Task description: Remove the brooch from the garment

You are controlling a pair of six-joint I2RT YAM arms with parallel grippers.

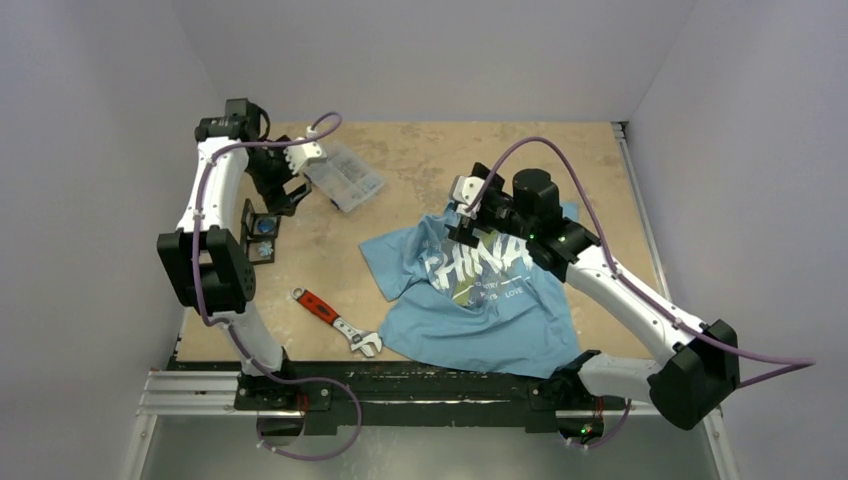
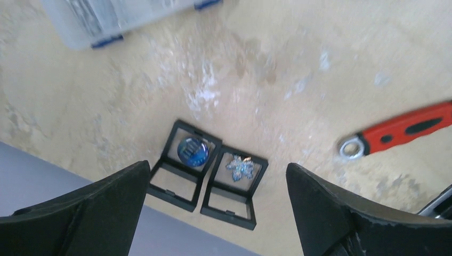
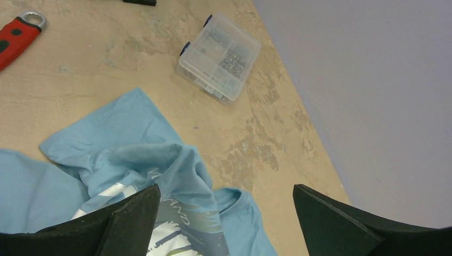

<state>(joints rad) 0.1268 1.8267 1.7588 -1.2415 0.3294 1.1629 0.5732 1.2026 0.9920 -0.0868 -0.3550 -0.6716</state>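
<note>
The light blue T-shirt [image 1: 470, 295] with white "CHINA" lettering lies crumpled on the right half of the table; it also shows in the right wrist view [image 3: 133, 160]. I see no brooch on its visible folds. My right gripper [image 1: 462, 232] hovers over the shirt's far edge, open and empty [image 3: 225, 205]. My left gripper [image 1: 287, 198] is open and empty [image 2: 217, 184] above two black display boxes. One box holds a round blue brooch [image 2: 192, 151], the other a sparkly blue leaf-shaped brooch [image 2: 239, 167].
A red-handled adjustable wrench [image 1: 335, 322] lies near the front, left of the shirt. A clear plastic parts box [image 1: 345, 175] sits at the back, and shows in the right wrist view [image 3: 219, 56]. The display boxes [image 1: 262, 238] sit close to the left wall.
</note>
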